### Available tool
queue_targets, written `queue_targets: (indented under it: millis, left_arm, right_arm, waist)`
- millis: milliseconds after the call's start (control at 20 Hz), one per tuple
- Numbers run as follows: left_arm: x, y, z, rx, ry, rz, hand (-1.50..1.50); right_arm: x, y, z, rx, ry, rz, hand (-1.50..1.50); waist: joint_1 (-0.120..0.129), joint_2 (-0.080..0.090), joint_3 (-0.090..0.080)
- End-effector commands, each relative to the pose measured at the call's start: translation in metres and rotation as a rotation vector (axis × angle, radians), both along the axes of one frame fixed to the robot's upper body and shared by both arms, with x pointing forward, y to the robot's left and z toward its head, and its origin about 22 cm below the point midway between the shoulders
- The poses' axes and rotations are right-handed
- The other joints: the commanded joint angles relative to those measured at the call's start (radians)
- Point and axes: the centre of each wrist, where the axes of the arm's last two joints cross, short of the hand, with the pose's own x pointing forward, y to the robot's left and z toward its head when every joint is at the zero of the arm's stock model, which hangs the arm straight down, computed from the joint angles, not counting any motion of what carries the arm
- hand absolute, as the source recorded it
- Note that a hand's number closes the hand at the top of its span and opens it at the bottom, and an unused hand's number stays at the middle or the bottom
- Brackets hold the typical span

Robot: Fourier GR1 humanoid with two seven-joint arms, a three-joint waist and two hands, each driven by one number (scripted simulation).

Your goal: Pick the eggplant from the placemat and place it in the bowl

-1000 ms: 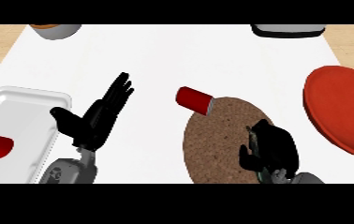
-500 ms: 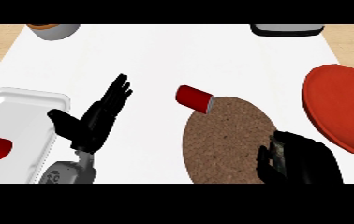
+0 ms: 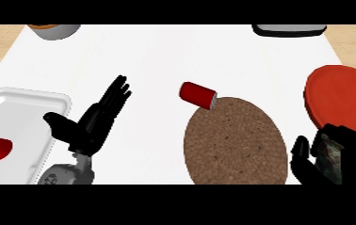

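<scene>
The round brown woven placemat lies bare at the lower middle of the head view. At the lower right, my right hand is curled round a dark, mottled thing that I take for the eggplant; most of it is hidden by the fingers. The hand is off the placemat's right edge, just below the red bowl at the right border. At the lower left my left hand rests open, fingers pointing up and away.
A red can lies on its side at the placemat's upper left edge. A white tray with something red in it stands at the left. A grey bowl and a dark container stand at the far corners.
My right hand has moved from over the placemat's lower right part to the right, past its edge, carrying the dark thing toward the red bowl. The left hand has stayed put.
</scene>
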Motion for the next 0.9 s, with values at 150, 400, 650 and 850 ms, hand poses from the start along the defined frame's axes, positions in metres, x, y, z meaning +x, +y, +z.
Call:
queue_targets:
  millis: [150,400,650,850]
  left_arm:
    - [0.005,-0.015,-0.011,0.006,0.001,-0.025,0.0]
    - [0.001,-0.004,0.0,-0.003,-0.009,-0.031,0.0]
    - [0.015,0.009,-0.001,0.008,-0.016,-0.014,0.0]
    - [0.001,-0.014,-0.002,-0.011,-0.012,0.003,0.0]
  right_arm:
    - [0.004,-0.016,0.057,0.04,-0.073,-0.113,1.5]
    - [0.021,-0.047,0.053,0.051,-0.097,-0.173,1.5]
    - [0.055,-0.108,0.055,0.144,-0.157,-0.185,1.5]
    - [0.08,-0.126,0.035,0.124,-0.126,-0.187,1.5]
  waist:
    - [0.009,0.005,0.001]
    - [0.008,0.004,0.002]
    - [0.006,0.007,0.003]
    - [0.015,0.006,0.002]
